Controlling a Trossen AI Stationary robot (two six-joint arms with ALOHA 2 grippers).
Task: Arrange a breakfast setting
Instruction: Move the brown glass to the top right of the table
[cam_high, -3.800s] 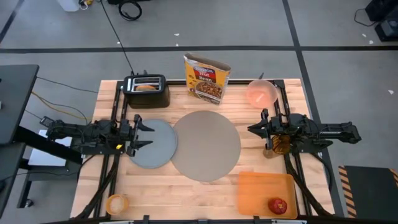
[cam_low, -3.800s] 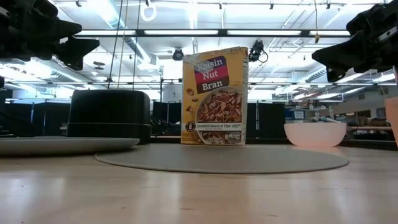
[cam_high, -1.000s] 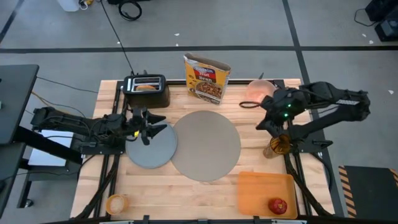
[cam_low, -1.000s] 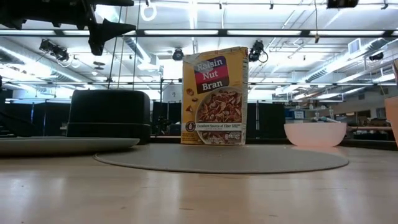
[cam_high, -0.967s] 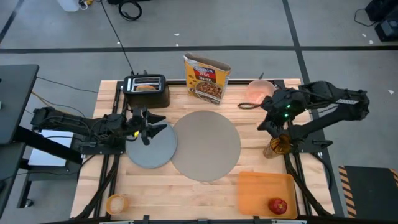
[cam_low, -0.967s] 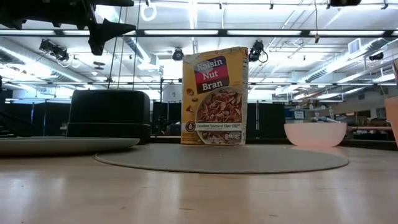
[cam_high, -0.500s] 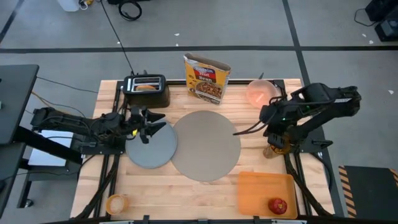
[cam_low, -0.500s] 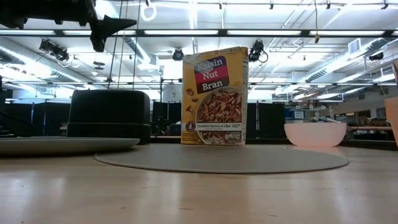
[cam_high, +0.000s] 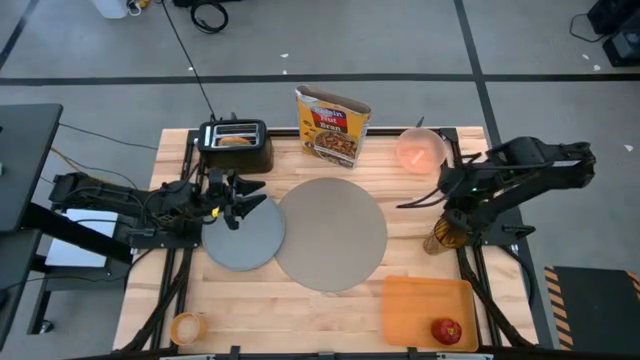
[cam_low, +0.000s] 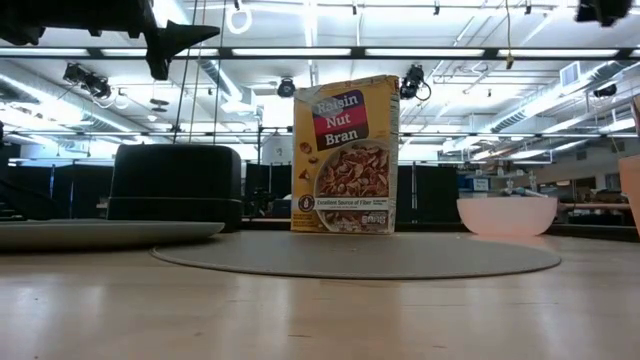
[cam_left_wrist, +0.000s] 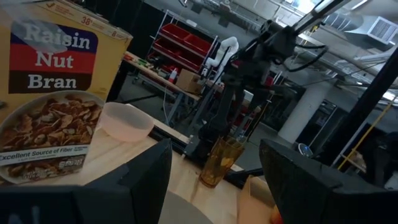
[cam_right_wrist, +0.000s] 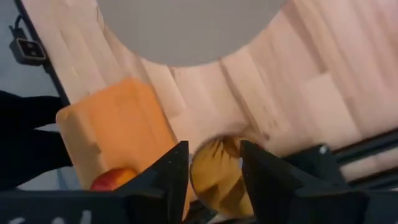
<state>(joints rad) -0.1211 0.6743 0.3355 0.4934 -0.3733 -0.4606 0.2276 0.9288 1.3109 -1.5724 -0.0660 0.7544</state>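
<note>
The left gripper (cam_high: 245, 199) hovers with fingers spread over the grey plate (cam_high: 244, 233), pointing toward the round mat (cam_high: 332, 233) just beside it. The right gripper (cam_right_wrist: 212, 163), fingers parted and empty, hangs above the upright amber glass (cam_high: 448, 234) at the table's right edge.

Left arm reaches in from the table's left edge, stretched low and roughly level toward the table's middle; left gripper (cam_high: 243, 201) at its tip, fingers spread wide, nothing between them; in its own wrist view both dark fingers (cam_left_wrist: 138, 180) stand well apart with a clear gap. Right arm folded at the table's right edge, elbow bent back on itself, wrist turned downward; right gripper (cam_high: 408, 203) points nearly straight down at the amber glass; its wrist view looks down, the two fingers (cam_right_wrist: 164, 173) parted with a narrow gap, gripping nothing.
</note>
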